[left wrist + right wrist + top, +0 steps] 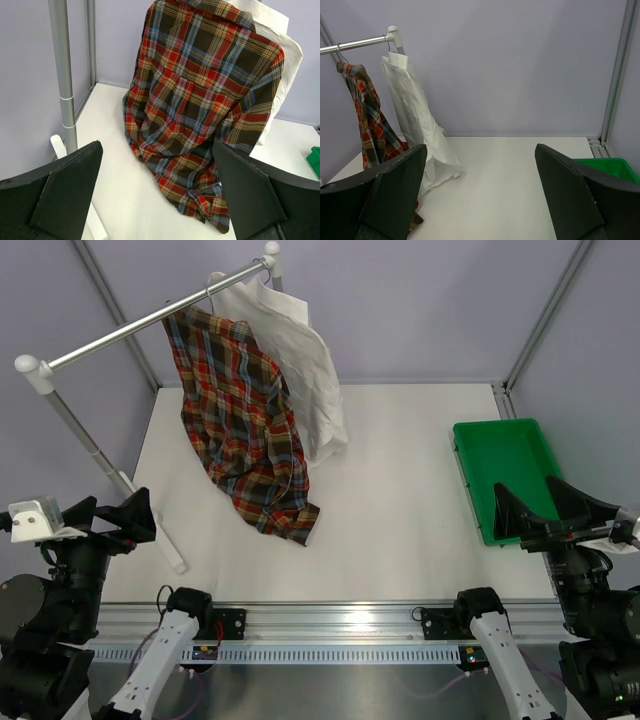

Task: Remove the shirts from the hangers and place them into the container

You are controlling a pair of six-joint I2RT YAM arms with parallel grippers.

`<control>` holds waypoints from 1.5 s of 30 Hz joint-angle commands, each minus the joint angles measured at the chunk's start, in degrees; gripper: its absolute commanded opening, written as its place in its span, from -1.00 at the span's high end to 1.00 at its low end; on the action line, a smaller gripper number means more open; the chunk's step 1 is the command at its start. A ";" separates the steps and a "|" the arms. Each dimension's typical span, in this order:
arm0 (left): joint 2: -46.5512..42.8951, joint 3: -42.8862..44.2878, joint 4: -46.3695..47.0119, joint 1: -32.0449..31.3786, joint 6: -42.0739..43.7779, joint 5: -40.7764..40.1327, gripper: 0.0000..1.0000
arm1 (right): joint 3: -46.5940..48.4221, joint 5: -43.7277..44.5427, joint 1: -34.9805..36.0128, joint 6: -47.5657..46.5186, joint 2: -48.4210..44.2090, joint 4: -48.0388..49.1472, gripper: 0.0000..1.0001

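We find both shirts hung from the long silver rail (pixel 140 328), each on a thin dark wire hanger (pixel 387 43) hooked over it. The red-orange plaid collared shirt (pixel 240 420) hangs on the left, and its lower hem lies crumpled on the white bench (pixel 400 480). The plain off-white collared shirt (pixel 300 360) hangs just beside it and touches it, nearer the rail's far end. Its hem also reaches the bench. The shallow bright green plastic bin (pixel 505 455) sits at the bench's right edge, well apart from the 2 shirts.

The left tool (pixel 156 150) stands wide at the near left, facing the plaid shirt, apart from it and holding nothing. The right tool (pixel 480 150) also stands wide, above the bin's near end, holding nothing.
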 commanded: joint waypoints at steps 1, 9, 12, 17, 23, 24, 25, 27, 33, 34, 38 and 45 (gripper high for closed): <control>0.79 -0.35 1.42 -0.21 -1.56 0.78 -0.98 | -1.16 -1.42 0.96 -0.25 -0.26 2.32 -0.99; 4.83 -0.26 2.03 -0.21 -7.70 0.78 -0.98 | -4.41 -3.35 1.57 1.34 2.02 1.18 -0.99; 9.21 0.18 3.96 -0.21 -10.34 2.18 -0.98 | -6.25 -6.59 1.66 1.86 2.98 0.92 -0.99; 17.74 2.99 8.09 -0.21 -15.62 4.38 -0.98 | -9.58 -8.96 1.58 3.88 4.92 0.56 -0.99; 31.87 9.75 15.46 -0.30 -25.10 7.10 -0.98 | -13.98 -12.49 1.66 4.94 5.28 1.09 -0.99; 33.39 10.37 17.91 -0.82 -26.07 7.37 -0.98 | -14.43 -12.84 1.66 5.55 4.93 1.88 -0.99; 34.97 12.03 18.98 -1.44 -26.69 7.03 -0.98 | -14.87 -13.37 1.58 5.64 4.66 2.15 -0.99; 39.35 14.06 21.44 -3.62 -27.31 3.18 -0.98 | -15.84 -13.82 1.66 5.73 3.87 2.32 -0.99; 48.94 19.77 28.12 -6.80 -27.05 -3.17 -0.98 | -18.12 -13.38 1.66 6.08 1.67 3.55 -0.99; 51.57 21.00 28.65 -6.98 -26.79 -3.96 -0.98 | -18.82 -13.29 1.66 6.26 0.97 3.90 -0.99; 57.73 23.73 30.59 -7.59 -25.21 -8.53 -0.98 | -20.14 -13.38 1.66 6.52 -0.61 4.70 -0.99; 67.23 32.24 29.46 -10.31 -21.61 -13.08 -0.98 | -22.08 -11.80 2.01 6.44 -3.16 5.57 -0.99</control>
